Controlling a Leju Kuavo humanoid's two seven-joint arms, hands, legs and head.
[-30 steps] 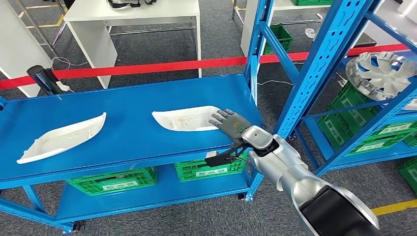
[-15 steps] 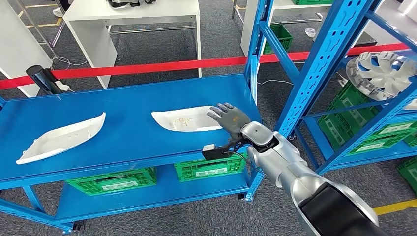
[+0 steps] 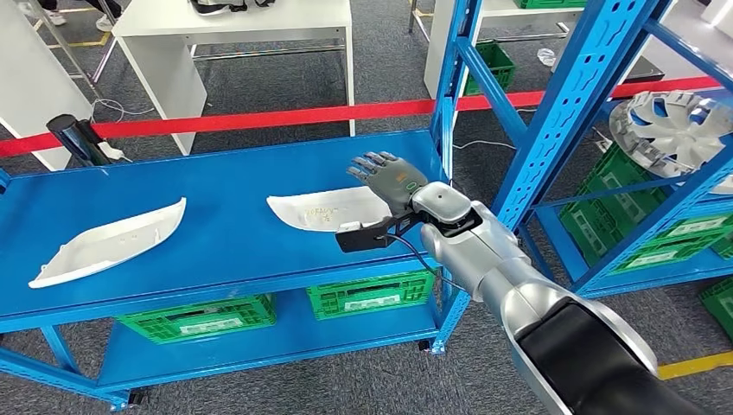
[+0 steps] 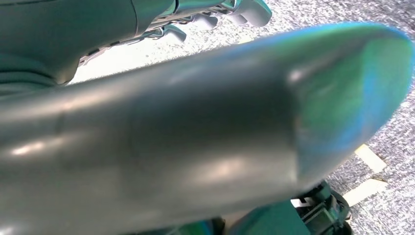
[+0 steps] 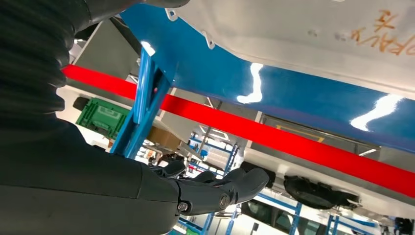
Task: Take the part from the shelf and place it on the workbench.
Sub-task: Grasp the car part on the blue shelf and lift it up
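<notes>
1. The right hand (image 3: pixel 386 177), dark grey with fingers spread and nothing in them, has reached further over the bench by the near white part over the last second and now hangs above its right end, clear of it.
2. The long white moulded plastic part (image 3: pixel 327 208), with orange handwriting on it, lies flat on the glossy blue metal workbench (image 3: pixel 225 233), where it has not moved, and the open hand stays by it.
3. In the right wrist view the same hand (image 5: pixel 215 188) shows its fingers loosely extended, with the part's pale matte edge (image 5: pixel 313 36) beyond it on the shiny blue top.
4. A second curved white shell (image 3: pixel 108 240) rests well apart, towards the bench's left end.
5. The left hand (image 4: pixel 220 10) sits blurred at the frame edge; I cannot tell how its fingers lie.
6. On the blue perforated steel shelf (image 3: pixel 553 130) to the right lies a silver spoked wheel cover (image 3: pixel 670 130).
</notes>
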